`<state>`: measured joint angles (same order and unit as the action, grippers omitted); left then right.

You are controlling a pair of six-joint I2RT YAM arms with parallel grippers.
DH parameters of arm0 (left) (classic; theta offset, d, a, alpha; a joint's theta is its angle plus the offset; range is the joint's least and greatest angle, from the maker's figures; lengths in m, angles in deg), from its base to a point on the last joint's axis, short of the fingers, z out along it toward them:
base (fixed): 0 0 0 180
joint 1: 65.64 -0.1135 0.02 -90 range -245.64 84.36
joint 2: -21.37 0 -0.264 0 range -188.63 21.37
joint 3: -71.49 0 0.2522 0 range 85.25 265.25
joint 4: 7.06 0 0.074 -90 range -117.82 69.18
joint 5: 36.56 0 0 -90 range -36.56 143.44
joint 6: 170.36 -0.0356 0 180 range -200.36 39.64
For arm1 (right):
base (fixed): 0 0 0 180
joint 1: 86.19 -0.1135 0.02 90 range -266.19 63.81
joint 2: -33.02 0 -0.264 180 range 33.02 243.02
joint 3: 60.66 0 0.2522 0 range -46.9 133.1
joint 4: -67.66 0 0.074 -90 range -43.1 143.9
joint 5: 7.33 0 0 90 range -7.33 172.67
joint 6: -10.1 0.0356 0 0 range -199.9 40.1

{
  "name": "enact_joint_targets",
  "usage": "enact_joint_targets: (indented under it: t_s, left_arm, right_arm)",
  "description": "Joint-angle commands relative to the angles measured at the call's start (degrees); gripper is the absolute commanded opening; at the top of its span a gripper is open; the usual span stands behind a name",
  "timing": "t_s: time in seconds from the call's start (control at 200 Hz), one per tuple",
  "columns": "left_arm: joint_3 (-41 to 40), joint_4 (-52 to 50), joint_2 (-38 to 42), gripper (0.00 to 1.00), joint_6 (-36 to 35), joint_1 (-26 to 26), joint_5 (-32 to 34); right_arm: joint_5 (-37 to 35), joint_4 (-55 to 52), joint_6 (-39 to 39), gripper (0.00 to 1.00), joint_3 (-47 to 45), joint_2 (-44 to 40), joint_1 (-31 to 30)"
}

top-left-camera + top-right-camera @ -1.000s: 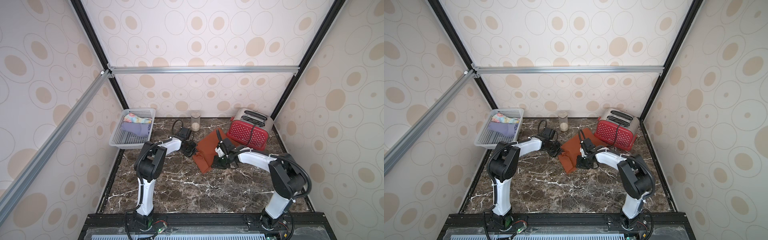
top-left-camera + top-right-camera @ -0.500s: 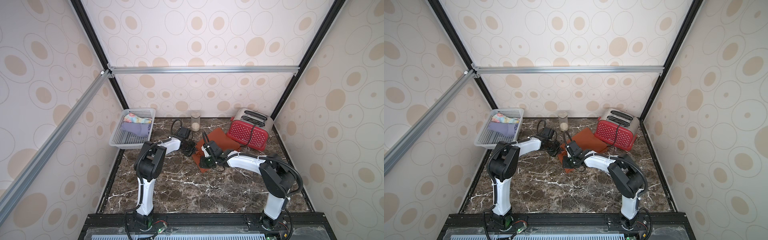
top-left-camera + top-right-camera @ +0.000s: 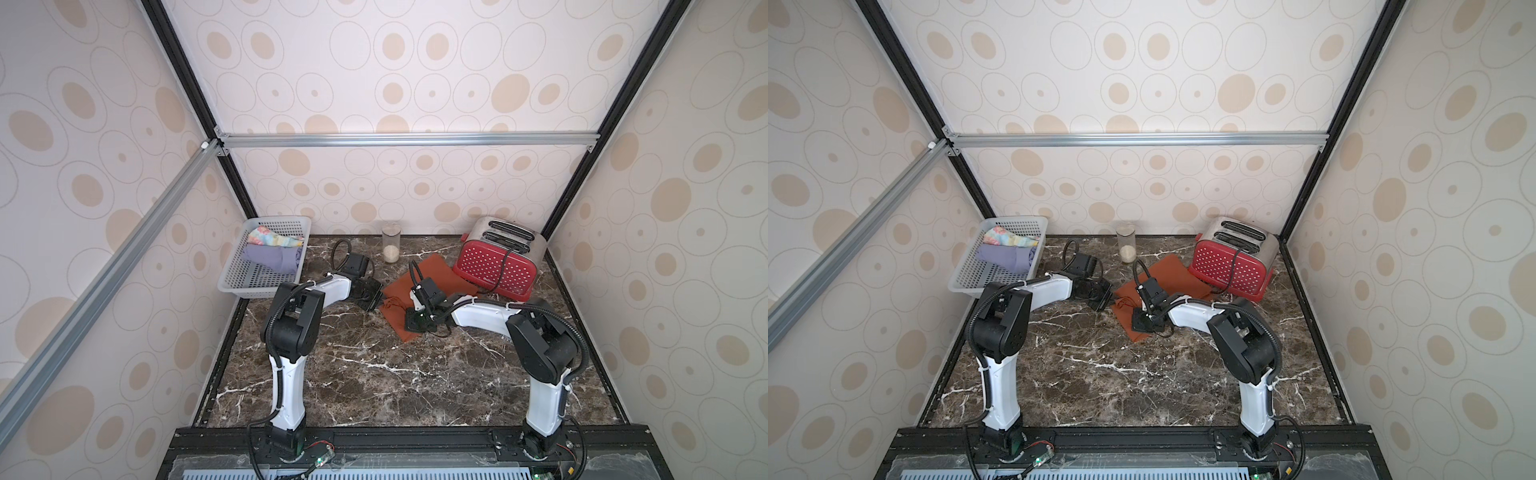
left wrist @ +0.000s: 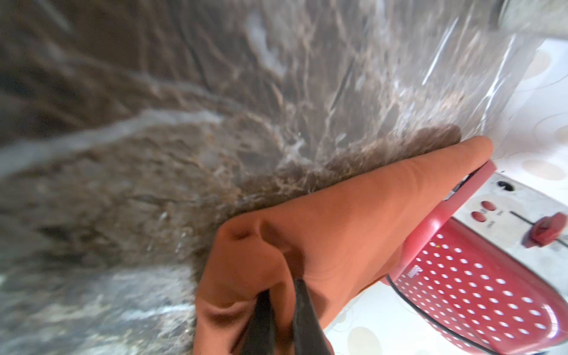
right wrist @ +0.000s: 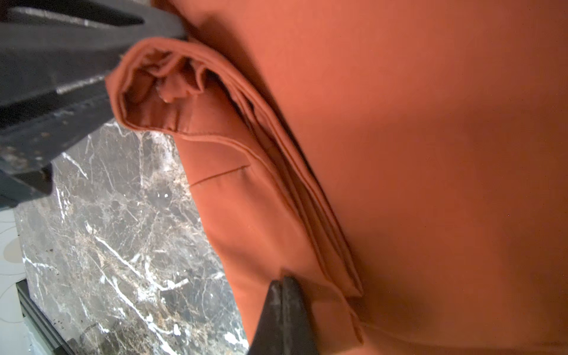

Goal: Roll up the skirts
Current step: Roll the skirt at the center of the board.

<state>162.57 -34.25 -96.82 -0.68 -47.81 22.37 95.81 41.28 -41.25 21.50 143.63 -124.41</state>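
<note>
Rust skirt (image 3: 432, 274) on table (image 3: 374, 374) against toaster (image 3: 496, 266). Left gripper (image 4: 282, 289) clamped on corner, right gripper (image 5: 282, 292) pinched on hem. Risk: thin hem slips free, folds spill; far edge snags toaster.

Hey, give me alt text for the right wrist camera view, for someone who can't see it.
A rust-orange skirt, folded in layers, fills most of the frame. The right tool is shut on one edge of it, the left tool grips a folded corner, and brown marble table shows beside the cloth.
</note>
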Motion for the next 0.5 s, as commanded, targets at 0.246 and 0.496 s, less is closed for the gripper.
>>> enact_joint_targets:
  t_s: [0.246, 0.496]
  left_arm:
    - [0.9, 0.9, 5.2, 0.64, -3.2, -6.4, 0.7]
    - [-10.4, -4.1, 16.5, 0.61, -19.4, -5.7, 4.1]
  right_arm:
    - [2.2, -2.3, -1.5, 0.0, -1.0, 4.4, 1.1]
    - [2.6, -1.9, -2.7, 0.0, -0.8, 3.6, 1.6]
